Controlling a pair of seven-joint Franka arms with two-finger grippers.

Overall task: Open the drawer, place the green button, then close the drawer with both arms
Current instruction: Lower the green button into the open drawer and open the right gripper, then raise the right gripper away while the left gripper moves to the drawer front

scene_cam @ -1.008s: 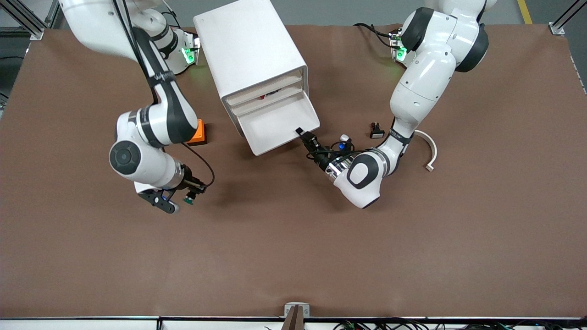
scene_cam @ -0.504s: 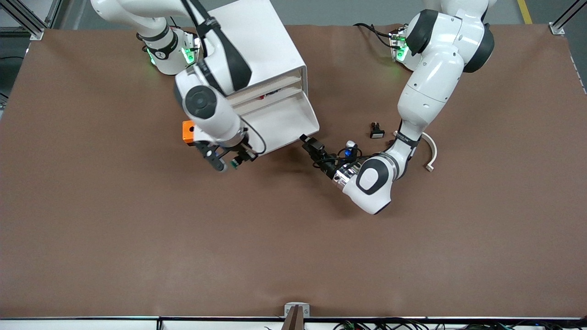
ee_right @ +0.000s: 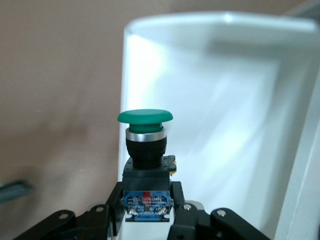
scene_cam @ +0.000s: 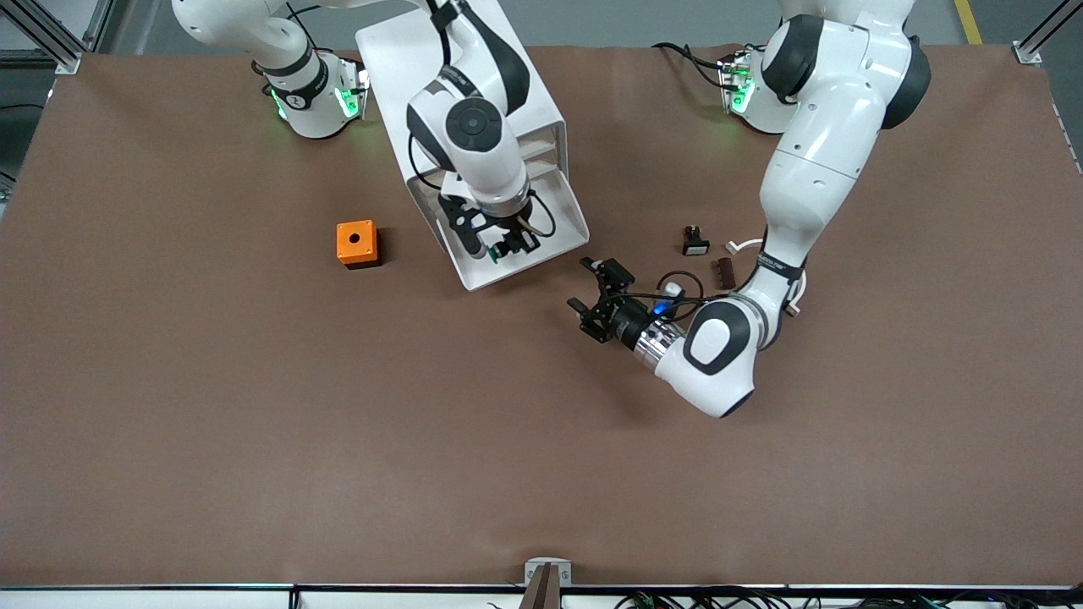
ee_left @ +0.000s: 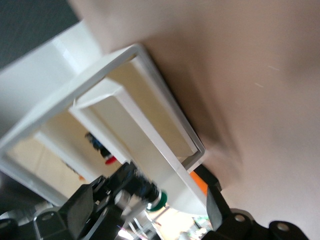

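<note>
Right claw (ee_right: 147, 216) grips button (ee_right: 145, 150) over drawer (ee_right: 225, 100).

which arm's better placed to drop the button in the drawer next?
Right. Its claw is shut on the button and hangs over the pulled-out drawer. The left claw is open and empty, over the bare table beside the drawer's front.

Button (scene_cam: 505, 250) in right hand (scene_cam: 491, 245) over drawer (scene_cam: 568, 222); left hand (scene_cam: 599, 298) nr drawer front.
</note>
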